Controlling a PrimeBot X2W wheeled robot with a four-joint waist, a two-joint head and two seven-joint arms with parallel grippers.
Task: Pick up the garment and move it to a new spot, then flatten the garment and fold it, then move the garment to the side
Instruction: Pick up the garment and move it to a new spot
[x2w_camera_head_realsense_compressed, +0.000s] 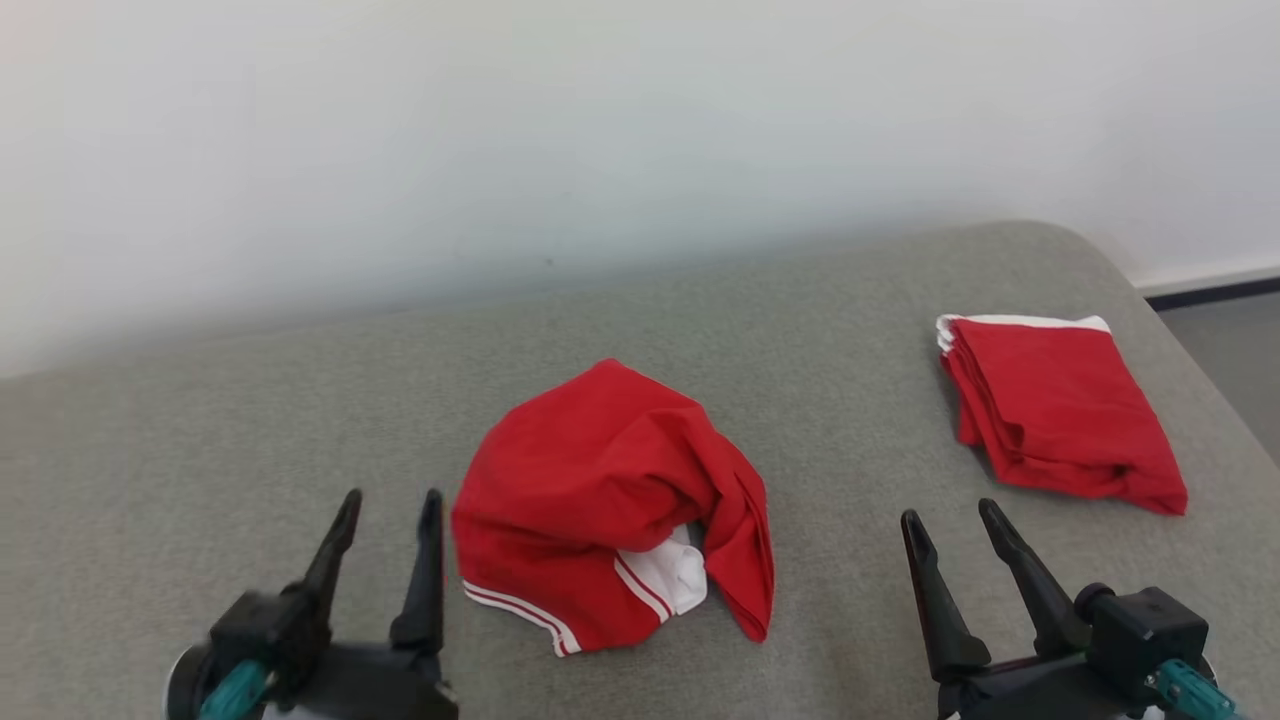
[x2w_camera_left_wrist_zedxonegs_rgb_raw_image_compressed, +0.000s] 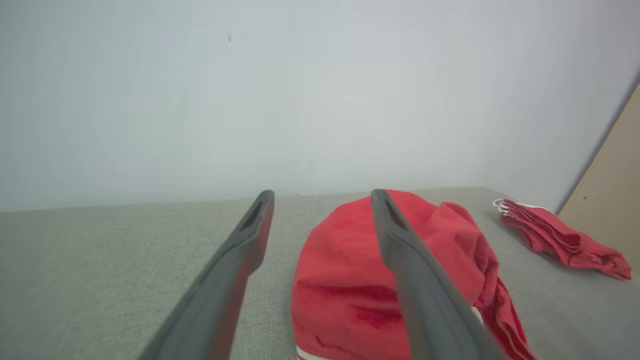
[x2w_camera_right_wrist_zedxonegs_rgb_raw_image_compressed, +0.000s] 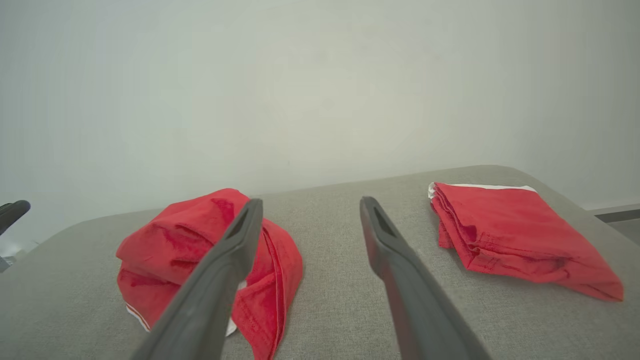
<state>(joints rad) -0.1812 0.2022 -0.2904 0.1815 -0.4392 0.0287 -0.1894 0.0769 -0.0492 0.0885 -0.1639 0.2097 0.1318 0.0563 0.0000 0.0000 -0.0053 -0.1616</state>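
Here the crumpled garment (x2w_camera_head_realsense_compressed: 610, 500) sits in a heap at the middle of the grey padded surface (x2w_camera_head_realsense_compressed: 250, 450), towards its near side, red with a white patch showing at its near right. The surface's far edge meets a pale wall (x2w_camera_head_realsense_compressed: 500, 150), and its far right corner is rounded, dropping to a strip of floor (x2w_camera_head_realsense_compressed: 1235, 345) with a dark skirting (x2w_camera_head_realsense_compressed: 1210, 292). Bare grey cloth lies open to the left of the heap, behind it, and between it and a folded red garment (x2w_camera_head_realsense_compressed: 1060, 410) lying well apart at the far right, near that rounded corner. The heap's hem, edged with two white stripes, faces the near side and runs left to right; bunched as it is, its long axis cannot be told. The left gripper (x2w_camera_head_realsense_compressed: 392, 497) stands just left of the heap, fingers spread and holding nothing. The right gripper (x2w_camera_head_realsense_compressed: 948, 510) hangs to the near right, likewise spread and empty, over bare cloth
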